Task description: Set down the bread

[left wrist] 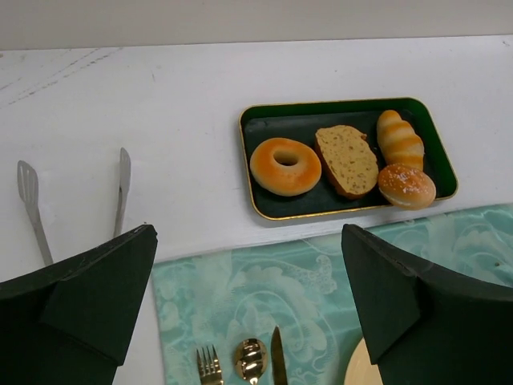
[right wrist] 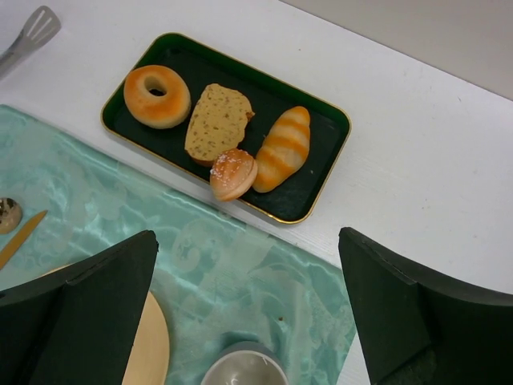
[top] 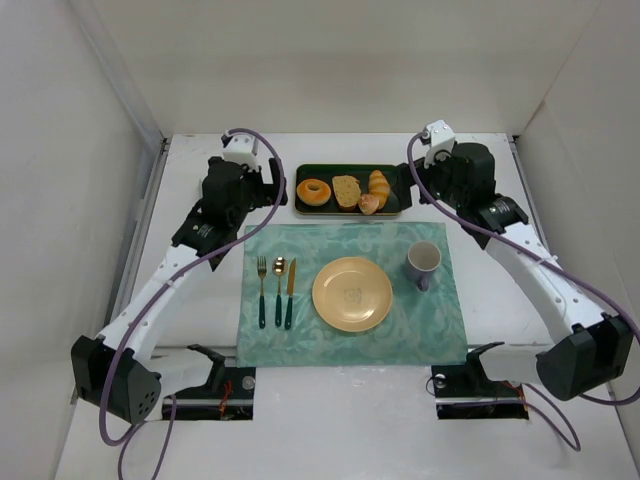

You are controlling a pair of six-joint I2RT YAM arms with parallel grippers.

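The bread (top: pixel 369 204) is a small golden-orange bun at the front right of a dark green tray (top: pixel 298 190) at the back of the table. It also shows in the left wrist view (left wrist: pixel 406 186) and the right wrist view (right wrist: pixel 233 174), leaning on the tray's near rim. My left gripper (top: pixel 268 183) hangs open and empty left of the tray, above the placemat's far left corner (left wrist: pixel 247 233). My right gripper (top: pixel 424 182) hangs open and empty right of the tray, above the placemat near the mug (right wrist: pixel 247 234).
The tray also holds a ring bagel (top: pixel 315 192), a flat brown slice (top: pixel 346 190) and a ridged croissant (top: pixel 379 183). On the teal placemat (top: pixel 350 240) are a yellow plate (top: pixel 352 293), a purple mug (top: pixel 423 262), a fork (top: pixel 262 290), a spoon (top: pixel 279 288) and a knife (top: pixel 290 292). Metal tongs (left wrist: pixel 32 200) lie left of the tray.
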